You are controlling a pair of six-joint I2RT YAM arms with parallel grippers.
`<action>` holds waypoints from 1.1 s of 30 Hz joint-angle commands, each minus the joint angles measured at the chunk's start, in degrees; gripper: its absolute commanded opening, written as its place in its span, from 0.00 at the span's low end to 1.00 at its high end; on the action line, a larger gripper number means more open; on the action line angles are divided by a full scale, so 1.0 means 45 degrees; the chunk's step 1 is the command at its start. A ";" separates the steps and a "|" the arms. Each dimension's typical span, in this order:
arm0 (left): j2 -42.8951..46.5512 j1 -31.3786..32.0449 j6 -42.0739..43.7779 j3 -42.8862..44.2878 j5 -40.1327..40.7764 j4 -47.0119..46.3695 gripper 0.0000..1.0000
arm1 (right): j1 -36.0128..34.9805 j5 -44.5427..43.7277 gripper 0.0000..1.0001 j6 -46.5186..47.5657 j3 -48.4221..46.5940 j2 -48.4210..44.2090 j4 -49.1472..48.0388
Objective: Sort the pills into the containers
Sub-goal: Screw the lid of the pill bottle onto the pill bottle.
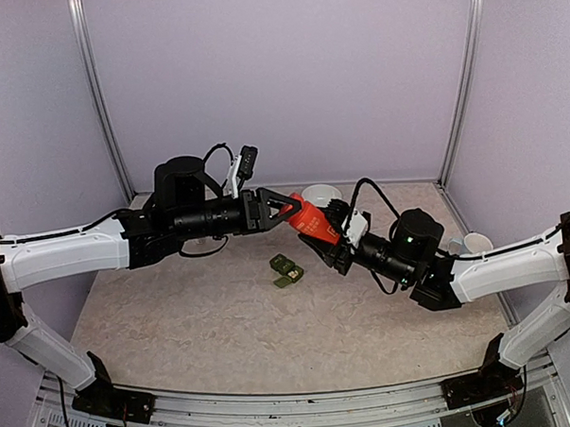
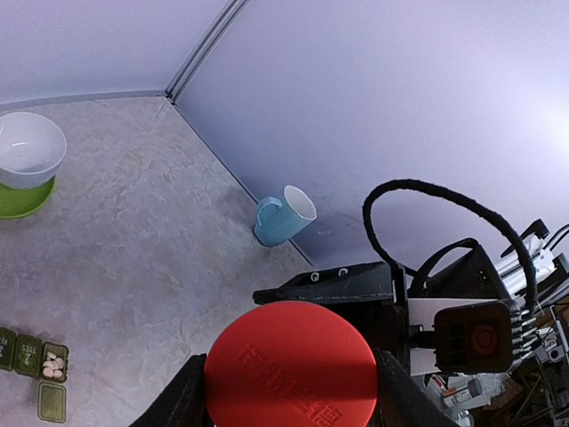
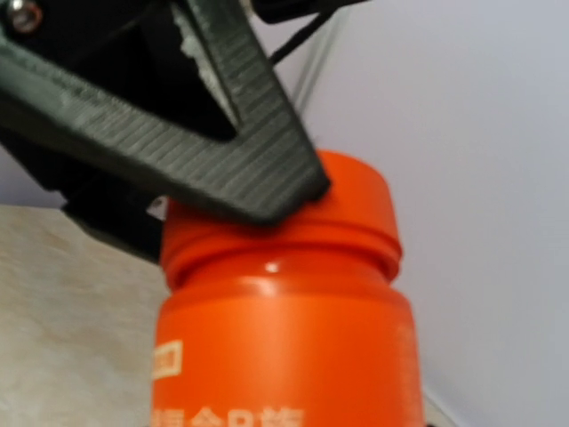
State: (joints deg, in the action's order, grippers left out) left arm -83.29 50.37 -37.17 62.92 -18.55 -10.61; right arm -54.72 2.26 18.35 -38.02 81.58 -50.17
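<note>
A red cylindrical bottle (image 1: 312, 220) hangs tilted in mid-air between both arms. My left gripper (image 1: 289, 207) is shut on its round red cap (image 2: 292, 365), one black finger (image 3: 222, 133) pressed on each side. My right gripper (image 1: 326, 232) is shut on the bottle's body (image 3: 284, 347), which hides its own fingers in the right wrist view. The containers (image 1: 286, 269), a dark green strip of joined compartments, lie on the table below the bottle. One compartment stands open with white pills (image 2: 53, 365) inside.
A white bowl (image 1: 321, 193) stands on a green saucer (image 2: 22, 200) near the back wall. A pale blue mug (image 2: 283, 213) stands by the right wall. Pale walls with metal posts close the table in on three sides.
</note>
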 commanded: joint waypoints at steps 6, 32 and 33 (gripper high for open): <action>-0.0794 0.0205 0.0476 0.0326 -0.1855 0.1028 0.36 | -0.0485 -0.0811 0.21 0.1208 0.0008 -0.0362 -0.0924; 0.0717 0.0359 0.6106 -0.0530 -0.5804 0.0180 0.36 | 0.1460 0.7961 0.22 -1.0358 -0.0712 -0.0592 -0.0202; 0.0723 0.0391 0.6232 -0.0491 -0.5847 0.0274 0.36 | 0.1521 0.8209 0.22 -1.0844 -0.0736 -0.0498 -0.0374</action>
State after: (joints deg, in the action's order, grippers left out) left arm -80.47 48.82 -15.25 60.62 -37.47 -11.55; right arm -49.32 31.79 -15.77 -38.35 77.23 -44.47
